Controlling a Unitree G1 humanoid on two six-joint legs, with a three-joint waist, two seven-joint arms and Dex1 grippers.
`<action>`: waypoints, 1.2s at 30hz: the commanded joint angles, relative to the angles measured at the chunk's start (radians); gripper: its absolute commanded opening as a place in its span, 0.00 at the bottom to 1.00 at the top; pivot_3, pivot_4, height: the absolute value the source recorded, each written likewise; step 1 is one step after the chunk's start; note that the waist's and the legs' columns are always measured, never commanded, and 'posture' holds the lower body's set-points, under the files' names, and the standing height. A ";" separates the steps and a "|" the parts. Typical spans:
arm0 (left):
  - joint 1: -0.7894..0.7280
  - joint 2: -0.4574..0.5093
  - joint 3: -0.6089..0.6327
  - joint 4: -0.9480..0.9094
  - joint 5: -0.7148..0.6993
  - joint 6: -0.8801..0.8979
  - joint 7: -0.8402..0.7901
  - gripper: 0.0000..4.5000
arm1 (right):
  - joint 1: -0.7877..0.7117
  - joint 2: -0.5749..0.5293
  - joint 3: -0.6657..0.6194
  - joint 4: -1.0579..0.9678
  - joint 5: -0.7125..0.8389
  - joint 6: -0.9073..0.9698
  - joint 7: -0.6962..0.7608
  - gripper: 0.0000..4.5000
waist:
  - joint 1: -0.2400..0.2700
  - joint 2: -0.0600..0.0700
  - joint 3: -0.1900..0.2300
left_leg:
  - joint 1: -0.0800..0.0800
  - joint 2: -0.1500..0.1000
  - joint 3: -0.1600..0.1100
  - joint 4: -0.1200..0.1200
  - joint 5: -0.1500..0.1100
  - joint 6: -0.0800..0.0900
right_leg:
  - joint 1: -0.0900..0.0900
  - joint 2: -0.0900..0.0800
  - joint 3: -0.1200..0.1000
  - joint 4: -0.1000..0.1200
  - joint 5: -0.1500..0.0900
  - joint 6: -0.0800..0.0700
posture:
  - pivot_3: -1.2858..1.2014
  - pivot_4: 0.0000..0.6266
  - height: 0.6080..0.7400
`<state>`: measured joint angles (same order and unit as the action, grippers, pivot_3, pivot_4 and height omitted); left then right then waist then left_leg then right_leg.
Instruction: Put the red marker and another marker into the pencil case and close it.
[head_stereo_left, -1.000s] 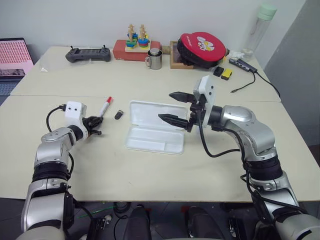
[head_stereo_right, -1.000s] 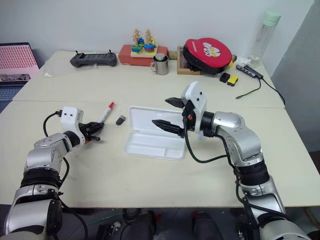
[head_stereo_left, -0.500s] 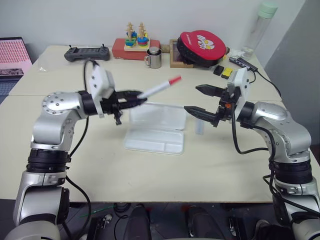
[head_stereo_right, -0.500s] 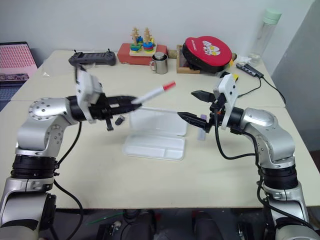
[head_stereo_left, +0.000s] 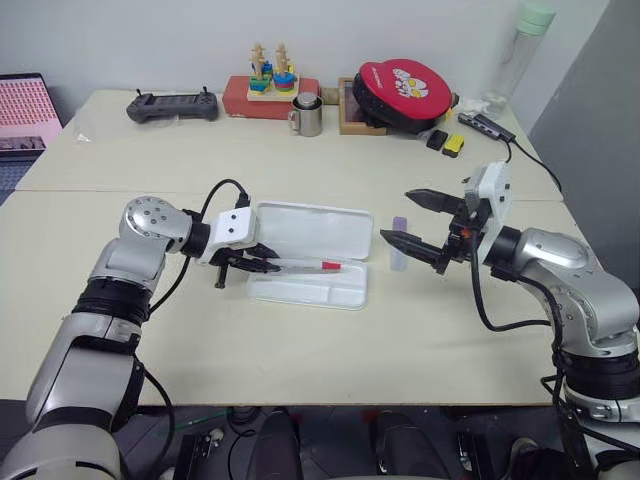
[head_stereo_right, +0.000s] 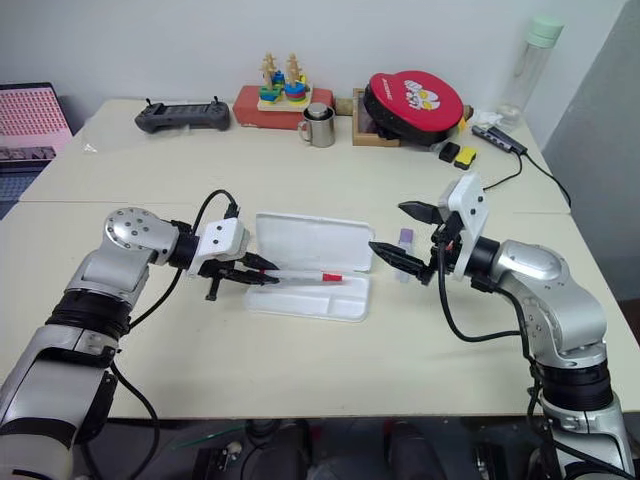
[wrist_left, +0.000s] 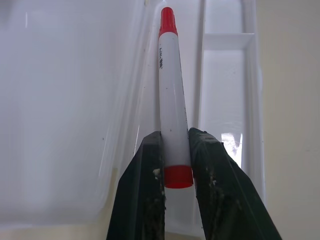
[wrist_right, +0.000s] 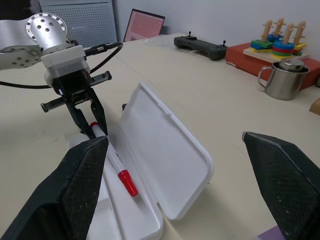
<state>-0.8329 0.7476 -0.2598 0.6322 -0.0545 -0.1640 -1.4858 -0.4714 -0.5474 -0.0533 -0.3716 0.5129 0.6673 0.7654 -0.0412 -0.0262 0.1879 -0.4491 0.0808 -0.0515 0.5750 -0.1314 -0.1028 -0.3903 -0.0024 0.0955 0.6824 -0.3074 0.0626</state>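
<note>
Bright, even, soft-shadowed indoor light

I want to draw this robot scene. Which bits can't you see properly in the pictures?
- Tail of the red marker: left wrist view, pinched between the left claw fingers.
- Whether the marker touches the pencil case floor: cannot tell.
- Purple-capped marker: eye views, partly behind the right claw.
- Case lid's outer side: right wrist view, turned away.
</note>
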 joint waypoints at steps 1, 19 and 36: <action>-0.028 -0.010 0.004 0.016 0.023 -0.046 0.002 0.11 | 0.018 -0.028 0.014 -0.053 0.004 0.014 -0.003 1.00 | 0.000 0.000 0.000 | 0.000 0.000 0.000 0.000 0.000 0.000 | 0.000 0.000 0.000 0.000 0.000 0.000 | 0.52 0.24 1.00; -0.007 -0.066 0.085 -0.132 -0.123 0.150 -0.029 0.80 | 0.030 0.022 0.048 -0.020 -0.042 0.139 -0.189 1.00 | 0.000 0.000 0.000 | 0.000 0.000 -0.001 0.001 0.000 0.000 | 0.000 0.000 0.000 0.001 0.000 0.000 | 0.52 0.24 1.00; 0.153 -0.244 0.209 -0.596 -0.336 0.532 0.328 0.99 | 0.008 0.365 0.108 0.167 -0.317 0.260 -0.701 1.00 | -0.009 0.000 0.000 | 0.003 0.000 -0.002 0.010 0.000 0.000 | 0.001 0.001 0.001 0.014 0.000 0.000 | 0.52 0.24 1.00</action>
<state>-0.6745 0.5067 -0.0747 0.0861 -0.3792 0.3681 -1.1869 -0.4483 -0.1982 0.0602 -0.1947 0.2106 0.9462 0.0829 -0.0505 -0.0263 0.1878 -0.4465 0.0806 -0.0533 0.5863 -0.1310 -0.1024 -0.3896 -0.0014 0.0963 0.6972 -0.3074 0.0630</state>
